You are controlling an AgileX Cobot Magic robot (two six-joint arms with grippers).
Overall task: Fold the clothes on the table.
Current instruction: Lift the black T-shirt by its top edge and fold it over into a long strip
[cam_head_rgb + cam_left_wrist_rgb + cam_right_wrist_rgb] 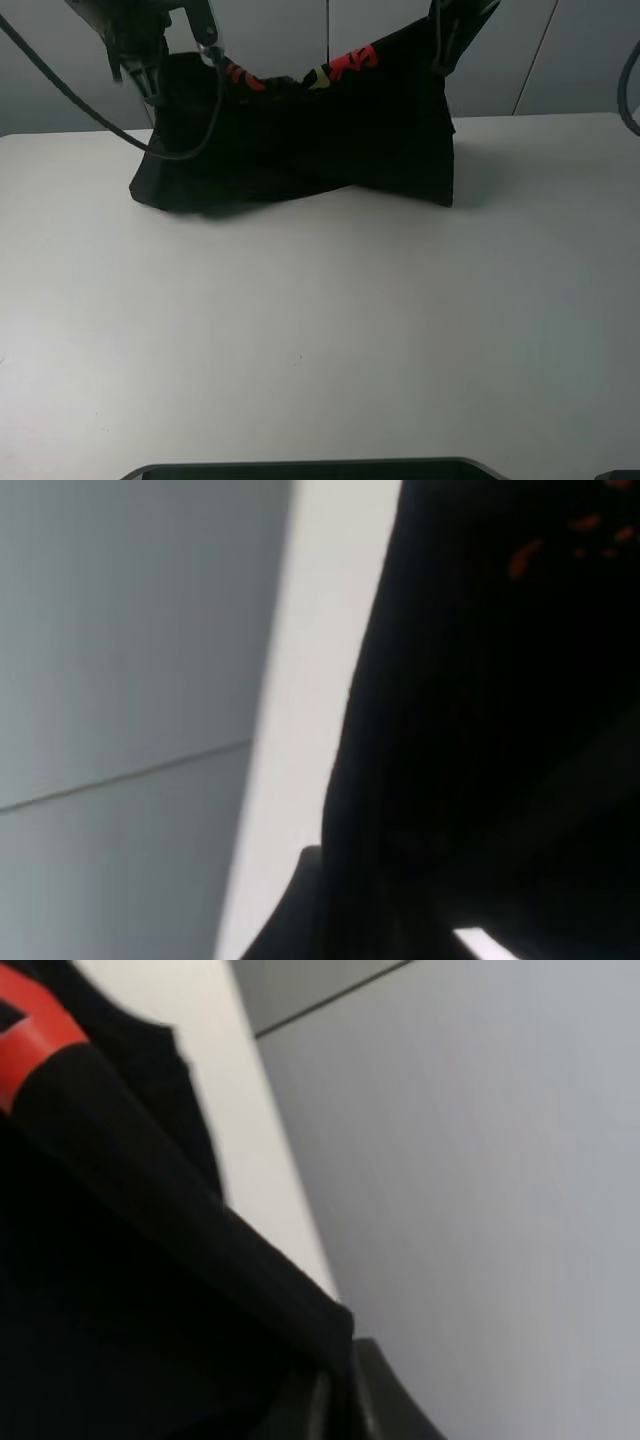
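Observation:
The clothes (pixel 320 140), a black T-shirt with red and yellow print along its upper edge, hang stretched between my two grippers at the far side of the white table (pixel 320 330). The shirt's lower part rests bunched on the tabletop. My left gripper (pixel 150 78) is shut on the shirt's upper left corner. My right gripper (pixel 443 45) is shut on its upper right corner. Black cloth (pixel 480 730) fills about the right half of the left wrist view. In the right wrist view the cloth (pixel 120 1290) runs into a dark finger (pixel 385 1400).
Grey wall panels (pixel 560 50) stand right behind the table's far edge. Black cables (pixel 60 90) loop down from the left arm across the shirt. A dark rounded edge (pixel 300 470) lies at the near side of the table. White tabletop stretches in front of the shirt.

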